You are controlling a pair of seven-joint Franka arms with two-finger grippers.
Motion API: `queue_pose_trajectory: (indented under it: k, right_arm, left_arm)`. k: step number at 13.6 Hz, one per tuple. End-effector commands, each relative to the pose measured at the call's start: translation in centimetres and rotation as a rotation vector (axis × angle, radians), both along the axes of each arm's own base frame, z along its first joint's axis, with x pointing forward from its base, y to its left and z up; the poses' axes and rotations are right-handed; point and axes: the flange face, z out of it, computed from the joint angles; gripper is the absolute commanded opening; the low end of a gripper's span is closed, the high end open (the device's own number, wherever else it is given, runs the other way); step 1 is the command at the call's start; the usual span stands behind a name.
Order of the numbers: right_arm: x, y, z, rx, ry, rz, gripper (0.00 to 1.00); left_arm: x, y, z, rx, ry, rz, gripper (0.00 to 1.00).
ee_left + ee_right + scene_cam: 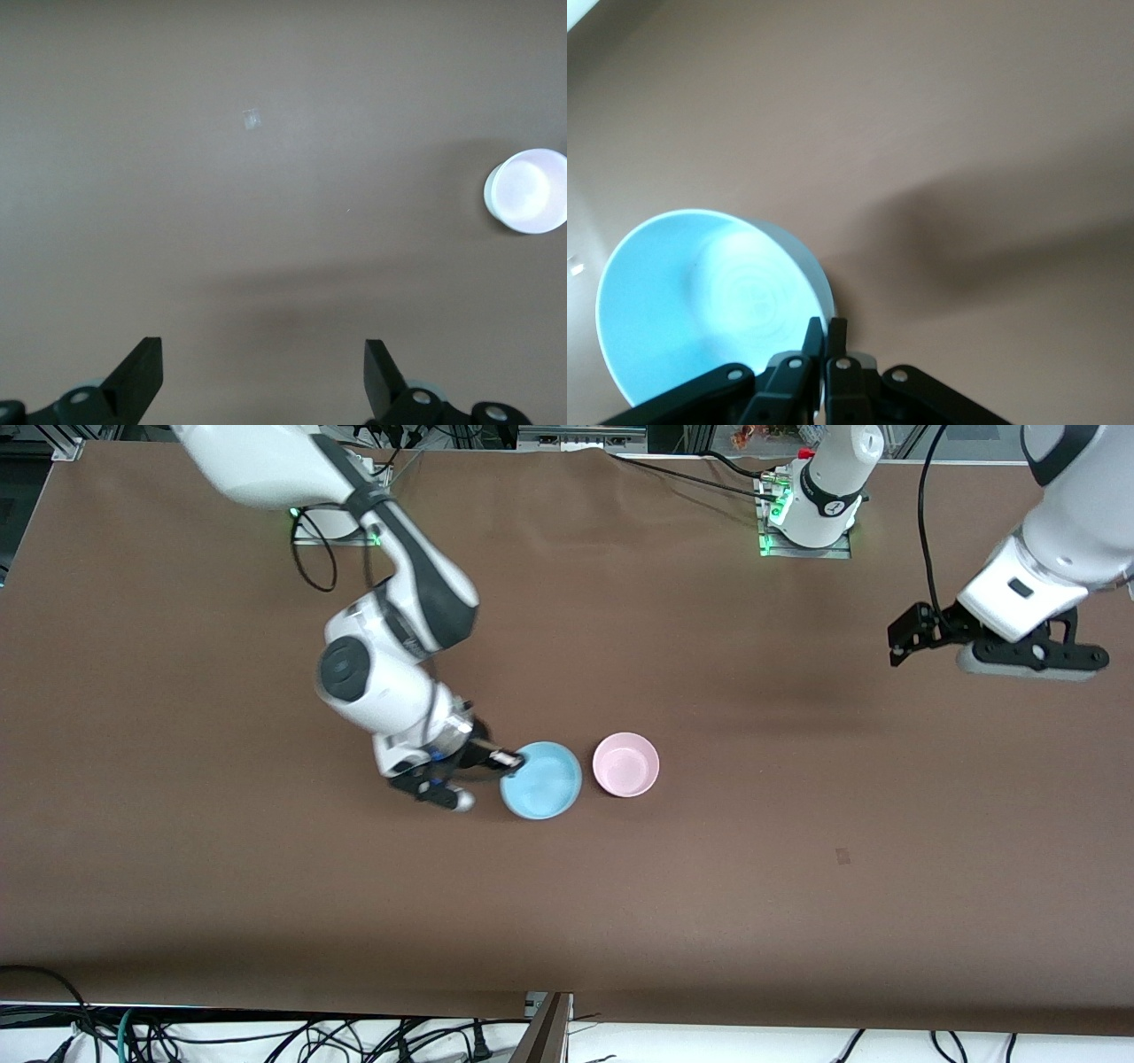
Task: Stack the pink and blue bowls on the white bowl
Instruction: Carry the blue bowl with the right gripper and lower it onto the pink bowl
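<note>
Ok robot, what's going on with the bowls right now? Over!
Right gripper shut on blue bowl rim. Left gripper open, waiting over bare table. Pink bowl beside blue, apart. Nothing between them.

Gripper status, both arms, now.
Left gripper: open, holding nothing, waiting over bare table at the left arm's end.
Right gripper: shut on the blue bowl rim, beside the pink bowl.

The whole table (797, 886) is seen from a high front camera facing the bases. Each wrist camera looks down closely; the blue bowl (541, 780) is shared with the right wrist view.
</note>
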Motion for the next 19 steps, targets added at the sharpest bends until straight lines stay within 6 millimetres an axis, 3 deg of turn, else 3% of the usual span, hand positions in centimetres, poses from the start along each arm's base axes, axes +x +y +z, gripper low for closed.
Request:
queue_pose_trajectory:
  k: [1, 4, 9, 12, 19]
  right_arm:
    - [-2.8, 6.0, -2.2, 0.05, -0.048, 0.026, 0.0]
    - [-5.5, 9.6, -4.7, 0.062, -0.07, 0.069, 0.0]
    - [-5.2, 9.1, -6.8, 0.008, -0.083, 0.082, 0.0]
    - [-5.3, 9.1, -8.4, -0.033, -0.093, 0.112, 0.0]
    - [-6.1, 9.7, -10.4, -0.082, -0.102, 0.131, 0.0]
  left_arm:
    - [0.9, 2.7, -1.4, -0.019, 0.011, -0.015, 1.0]
    - [1.0, 1.7, -0.7, -0.014, 0.014, -0.022, 1.0]
    - [1.1, 2.8, -0.9, -0.013, 0.027, -0.016, 1.0]
    - [2.3, 2.7, -0.7, -0.015, 0.019, -0.018, 1.0]
    - [2.5, 2.5, -1.1, -0.014, 0.027, -0.023, 1.0]
